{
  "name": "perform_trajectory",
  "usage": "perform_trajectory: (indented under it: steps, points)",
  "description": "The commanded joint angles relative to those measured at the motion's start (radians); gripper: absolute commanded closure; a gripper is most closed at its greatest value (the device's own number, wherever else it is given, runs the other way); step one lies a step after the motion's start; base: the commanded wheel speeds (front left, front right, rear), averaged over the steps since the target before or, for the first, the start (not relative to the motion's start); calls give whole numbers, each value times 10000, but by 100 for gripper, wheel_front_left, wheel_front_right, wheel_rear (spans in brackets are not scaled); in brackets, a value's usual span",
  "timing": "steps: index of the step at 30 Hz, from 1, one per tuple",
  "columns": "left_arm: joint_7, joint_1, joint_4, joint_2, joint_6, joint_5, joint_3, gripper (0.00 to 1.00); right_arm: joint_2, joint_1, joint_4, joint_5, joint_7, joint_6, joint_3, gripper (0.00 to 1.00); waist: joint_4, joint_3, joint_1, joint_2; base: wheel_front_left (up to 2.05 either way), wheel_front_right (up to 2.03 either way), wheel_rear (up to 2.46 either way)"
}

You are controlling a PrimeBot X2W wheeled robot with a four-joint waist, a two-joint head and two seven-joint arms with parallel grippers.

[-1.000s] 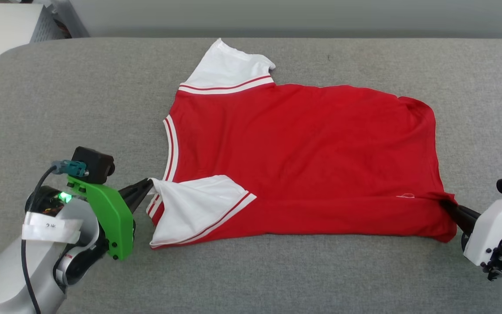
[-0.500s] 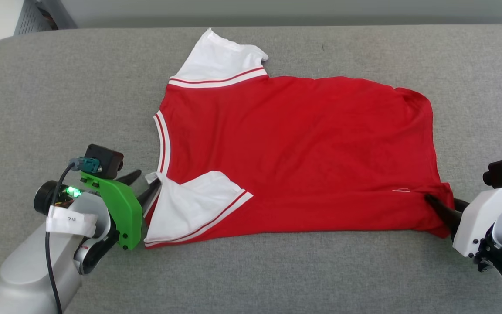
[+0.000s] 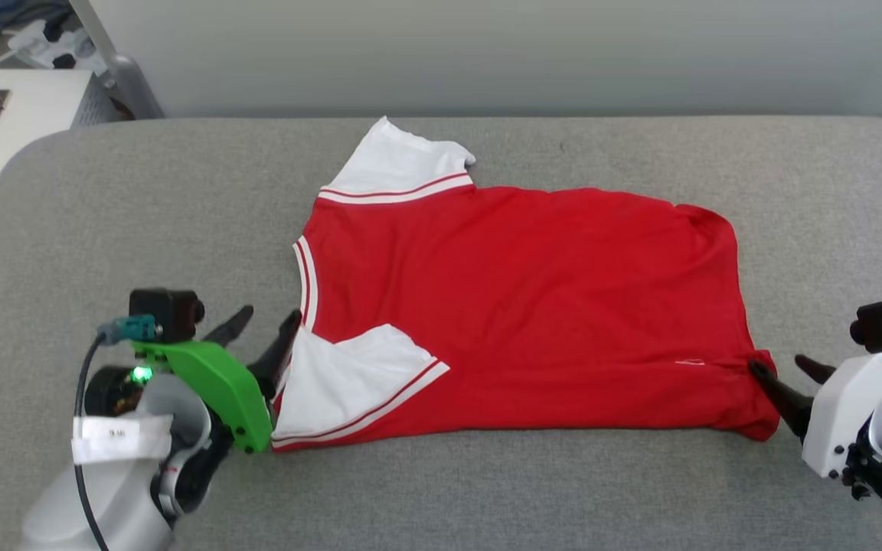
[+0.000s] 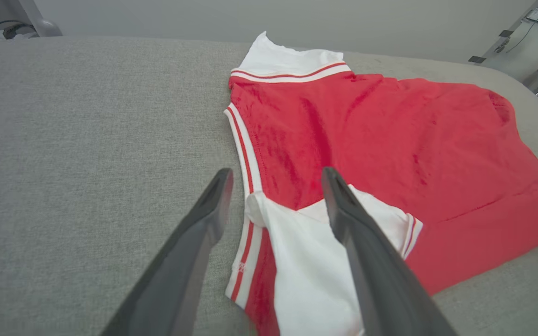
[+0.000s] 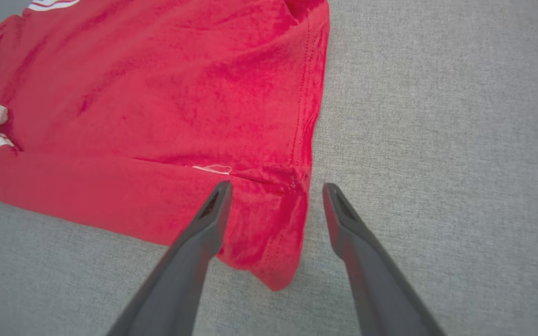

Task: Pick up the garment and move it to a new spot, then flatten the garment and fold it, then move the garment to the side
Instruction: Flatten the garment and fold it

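Gaping wide and empty, left gripper (image 3: pixel 269 312) and right gripper (image 3: pixel 777 363) are flanking near corners of the garment (image 3: pixel 517 306), probably since its near strip is lying folded.

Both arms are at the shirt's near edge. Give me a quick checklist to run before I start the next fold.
1. Left gripper open, holding nothing: ok.
2. Right gripper open, holding nothing: ok.
3. Fingers lifted off the cloth: ok. One left finger is above the near sleeve, and one right finger over the hem corner.
4. Garment wholly on the grey surface: ok.
5. Near long edge folded over the body: ok.
6. Far sleeve folded in: not ok, it sticks out flat.
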Motion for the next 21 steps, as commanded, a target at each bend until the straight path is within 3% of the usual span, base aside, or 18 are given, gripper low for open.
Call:
perform_trajectory:
  steps: [1,12,17,21]
  points:
    - [73,373,-340,64,263,-152,74,0,109,299,-281,-192,278,-9,-163,0,35,-326,0,0,0,0,0]
    - [2001,2366,-3562,1067,2721,-647,-79,0,1388,2013,-2763,-1857,3050,-9,-2275,0,-100,-85,0,0,0,0,0]
    - [2614,2498,-4034,1403,3525,-429,-231,0,2033,2365,-3768,-2529,4034,-9,-2940,0,-230,330,0,0,0,0,0]
    - [2879,2391,-3881,1458,3861,-250,-344,0,2395,2432,-4370,-2810,4416,-9,-3193,0,-353,650,0,0,0,0,0]
